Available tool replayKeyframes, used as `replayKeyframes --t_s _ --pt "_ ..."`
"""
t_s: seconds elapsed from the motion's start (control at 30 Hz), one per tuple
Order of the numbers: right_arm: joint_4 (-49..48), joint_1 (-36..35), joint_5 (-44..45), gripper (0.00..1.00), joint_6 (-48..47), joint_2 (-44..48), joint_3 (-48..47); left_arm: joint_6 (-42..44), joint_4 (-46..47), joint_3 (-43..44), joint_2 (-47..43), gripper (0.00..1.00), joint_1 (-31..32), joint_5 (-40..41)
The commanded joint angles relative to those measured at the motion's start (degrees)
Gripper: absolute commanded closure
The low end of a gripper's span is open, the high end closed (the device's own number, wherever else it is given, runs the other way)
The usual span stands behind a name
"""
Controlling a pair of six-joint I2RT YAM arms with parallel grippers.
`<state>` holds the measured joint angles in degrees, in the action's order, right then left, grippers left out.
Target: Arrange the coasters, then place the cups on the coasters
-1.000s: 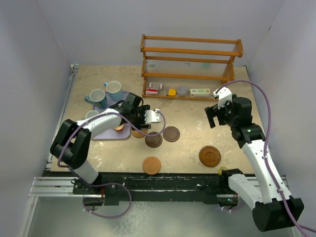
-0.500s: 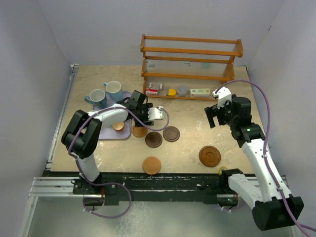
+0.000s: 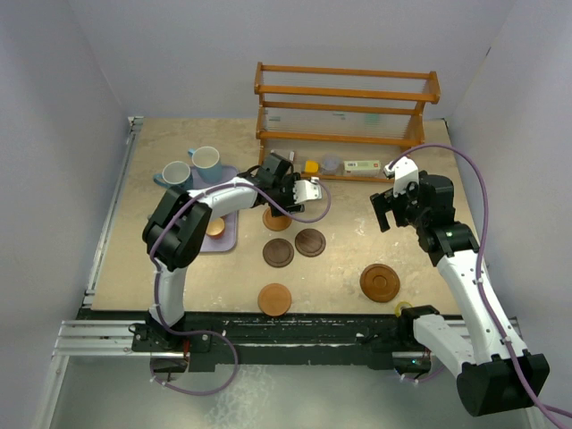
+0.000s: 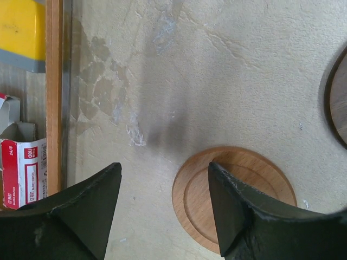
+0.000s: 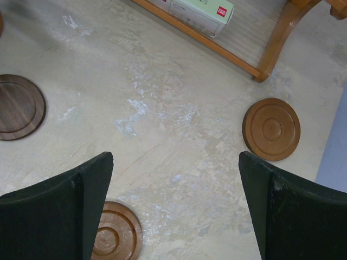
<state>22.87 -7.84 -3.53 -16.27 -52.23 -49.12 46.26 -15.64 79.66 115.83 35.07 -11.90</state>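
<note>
My left gripper (image 3: 288, 204) is open over a light wooden coaster (image 3: 277, 220) in front of the rack. In the left wrist view, the left gripper (image 4: 164, 169) has its right finger (image 4: 238, 216) lying over that coaster (image 4: 198, 197), and the coaster's left edge and bare table show between the jaws. Two dark coasters (image 3: 278, 253) (image 3: 310, 242), a ringed coaster (image 3: 379, 282) and an orange-brown coaster (image 3: 274, 298) lie on the table. Blue cups (image 3: 176, 176) (image 3: 207, 161) stand at the back left. A small orange cup (image 3: 214, 228) sits on the tray. My right gripper (image 3: 382, 214) (image 5: 176, 157) hangs wide open and empty.
A lavender tray (image 3: 223, 238) lies at the left, partly under my left arm. The wooden rack (image 3: 344, 134) with small boxes stands at the back. In the right wrist view, a second ringed coaster (image 5: 271, 128) lies near the rack's foot (image 5: 279, 38).
My left arm has swung right and toward the rack. The light coaster has moved with it, from beside the tray to in front of the rack. The right arm has stayed still.
</note>
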Motion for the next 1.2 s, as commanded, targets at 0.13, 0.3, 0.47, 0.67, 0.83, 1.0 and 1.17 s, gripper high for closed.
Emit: replayKeyframes --t_s 0.13,0.3,0.47,0.67,0.83,1.0,1.17 --pt "-1.0 -0.2 0.2 0.00 -0.7 -0.2 -0.5 -5.0 -1.7 0.4 -4.7 0.36 0.0 -3.3" --pt "0.0 -0.2 -1.0 0.00 -0.8 -0.2 -1.6 -6.9 -1.2 -2.5 -11.7 0.33 -0.4 -7.1" --pt "3.3 -0.6 -3.3 0.00 -1.7 -2.7 -4.5 -3.9 -0.8 -10.3 -19.7 0.30 -0.4 -9.2" --pt "4.7 -7.1 -4.6 0.00 -3.7 -10.7 -6.3 -3.1 -1.6 -18.9 -28.3 0.29 -2.7 -8.6" --pt "1.2 -15.4 -4.6 0.00 -4.5 -19.2 -6.5 -3.0 -3.7 -24.1 -34.8 0.29 -6.8 -8.8" --pt "-2.3 -21.7 -4.0 0.00 -4.7 -29.0 -9.9 -5.8 -1.5 -30.1 -42.5 0.25 -8.9 -4.5" --pt "-3.2 -25.6 -2.7 0.01 -4.2 -39.0 -14.8 -9.5 -0.5 -32.2 -48.8 0.18 -10.9 0.1"
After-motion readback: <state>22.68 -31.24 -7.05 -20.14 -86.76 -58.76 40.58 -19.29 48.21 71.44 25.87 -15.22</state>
